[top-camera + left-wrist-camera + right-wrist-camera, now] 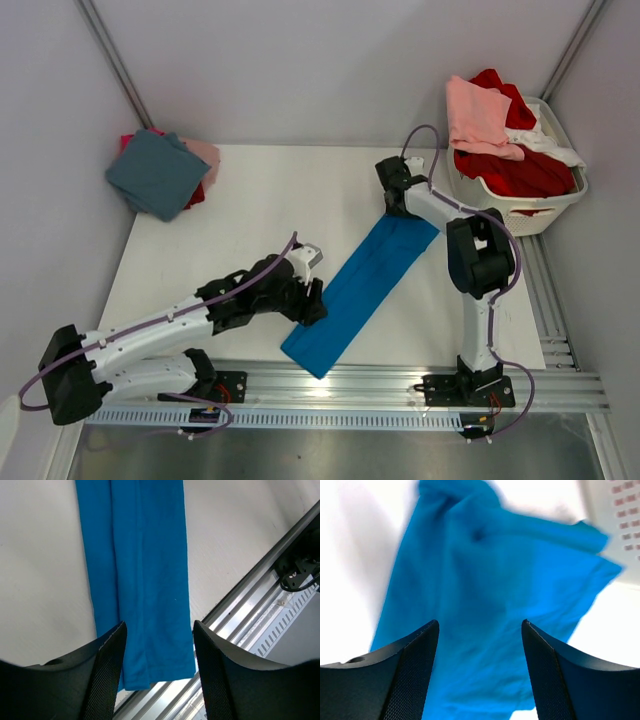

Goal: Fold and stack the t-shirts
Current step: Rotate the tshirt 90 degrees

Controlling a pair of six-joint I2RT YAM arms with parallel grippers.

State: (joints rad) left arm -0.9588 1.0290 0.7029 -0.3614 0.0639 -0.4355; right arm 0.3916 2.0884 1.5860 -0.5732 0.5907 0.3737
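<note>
Our left gripper, jaws apart, hangs over the near end of the bright blue t-shirt; our right gripper (likewise apart) over its far end, so we span its length.

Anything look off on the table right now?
The blue t-shirt, folded into a long strip, lies askew across the table, and its near end hangs past the edge onto the metal rail.

Bright even light, faint shadows; blue t-shirt blurred in right wrist view.
</note>
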